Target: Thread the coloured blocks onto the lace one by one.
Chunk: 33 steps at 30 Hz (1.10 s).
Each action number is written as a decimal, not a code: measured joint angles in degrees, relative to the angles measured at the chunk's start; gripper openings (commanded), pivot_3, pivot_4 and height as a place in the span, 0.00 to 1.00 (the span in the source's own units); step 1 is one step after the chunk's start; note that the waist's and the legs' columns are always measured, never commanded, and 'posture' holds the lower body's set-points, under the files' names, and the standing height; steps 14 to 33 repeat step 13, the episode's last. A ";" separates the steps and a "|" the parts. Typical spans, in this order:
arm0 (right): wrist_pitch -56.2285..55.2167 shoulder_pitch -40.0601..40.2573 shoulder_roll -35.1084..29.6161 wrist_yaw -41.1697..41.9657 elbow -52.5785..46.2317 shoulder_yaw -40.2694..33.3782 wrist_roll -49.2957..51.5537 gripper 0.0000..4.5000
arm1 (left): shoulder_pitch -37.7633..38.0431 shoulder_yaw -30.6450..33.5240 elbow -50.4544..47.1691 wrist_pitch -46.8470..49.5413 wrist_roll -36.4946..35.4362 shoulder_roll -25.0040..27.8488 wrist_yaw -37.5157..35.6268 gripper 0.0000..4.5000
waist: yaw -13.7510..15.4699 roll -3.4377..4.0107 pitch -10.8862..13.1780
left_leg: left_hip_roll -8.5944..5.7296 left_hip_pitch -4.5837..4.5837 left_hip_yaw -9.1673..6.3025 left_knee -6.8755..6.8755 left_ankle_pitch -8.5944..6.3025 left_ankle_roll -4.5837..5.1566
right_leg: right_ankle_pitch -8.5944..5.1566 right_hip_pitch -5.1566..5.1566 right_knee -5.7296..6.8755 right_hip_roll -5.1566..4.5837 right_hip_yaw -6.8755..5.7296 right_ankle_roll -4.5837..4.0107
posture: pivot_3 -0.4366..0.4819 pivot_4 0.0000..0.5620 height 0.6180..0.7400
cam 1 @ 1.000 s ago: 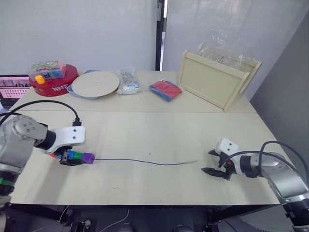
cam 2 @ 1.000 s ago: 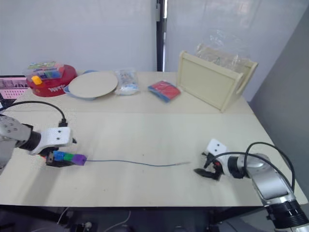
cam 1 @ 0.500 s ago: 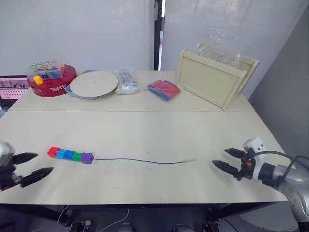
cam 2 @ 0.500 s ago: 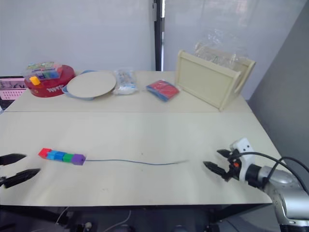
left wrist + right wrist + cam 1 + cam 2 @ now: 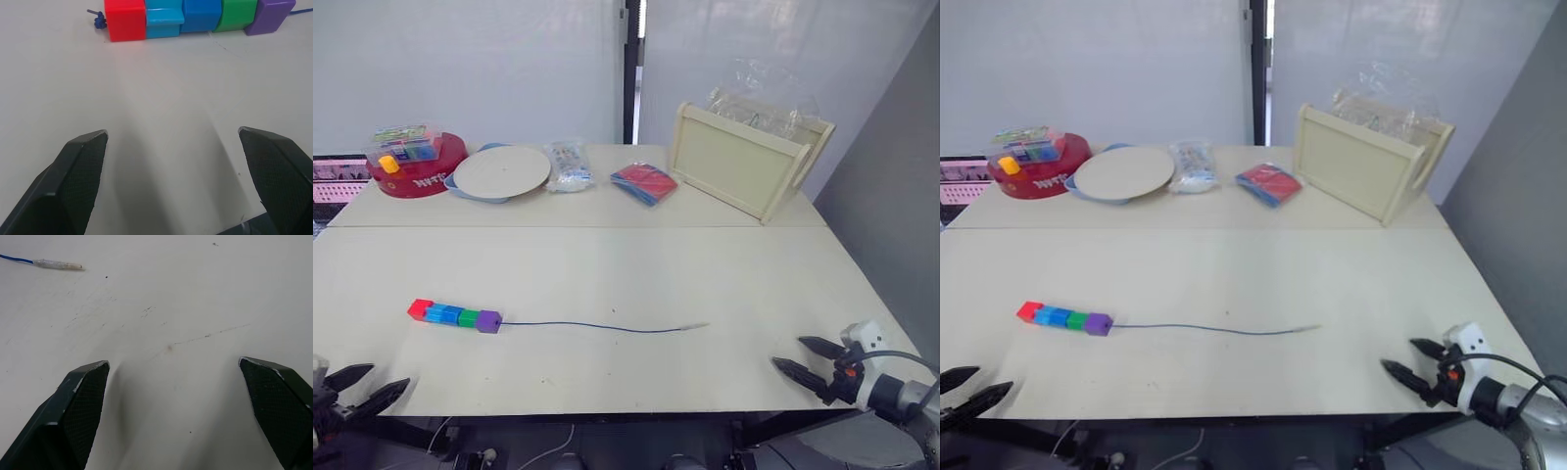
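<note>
Several coloured blocks (image 5: 455, 315) sit in a row on the table's left side: red, two blue, green, purple, strung on the blue lace (image 5: 597, 326). In the left wrist view the same blocks (image 5: 195, 17) show the knotted lace end (image 5: 99, 20) beside the red one. The lace runs right to its pale stiff tip (image 5: 693, 326), which also shows as the tip (image 5: 57, 265) in the right wrist view. My left gripper (image 5: 360, 386) is open at the table's front left edge, apart from the blocks. My right gripper (image 5: 811, 356) is open at the front right, apart from the tip.
Along the far edge stand a red round tub (image 5: 416, 168) with a yellow piece, a pale round plate (image 5: 501, 171), a clear packet (image 5: 570, 164), a red-and-blue packet (image 5: 644, 182) and a wooden tray (image 5: 744, 162) tilted on its side.
Both grippers have drawn back toward the table's front edge, away from the lace. The blocks and lace lie as half a second ago.
</note>
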 measured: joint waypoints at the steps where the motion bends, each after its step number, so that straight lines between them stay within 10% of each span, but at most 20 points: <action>1: -0.15 -0.45 0.00 0.17 0.63 0.03 0.01 0.99 | 0.03 0.00 0.01 -0.09 -0.34 0.00 0.41 1.00 | -0.01 0.00 0.00 | -0.01 0.03 0.02 0.00 0.00 0.00 | 0.00 0.02 0.00 -0.01 0.02 0.00 | 0.48 0.27 1.00; 33: -0.55 -2.36 -0.21 0.74 2.45 0.73 -0.05 0.99 | 0.03 -0.88 0.02 -0.02 -3.12 0.81 2.05 1.00 | 0.04 0.00 0.00 | 0.00 0.03 0.02 -0.01 0.00 0.00 | 0.00 0.02 0.00 0.00 0.02 0.00 | 0.48 0.27 1.00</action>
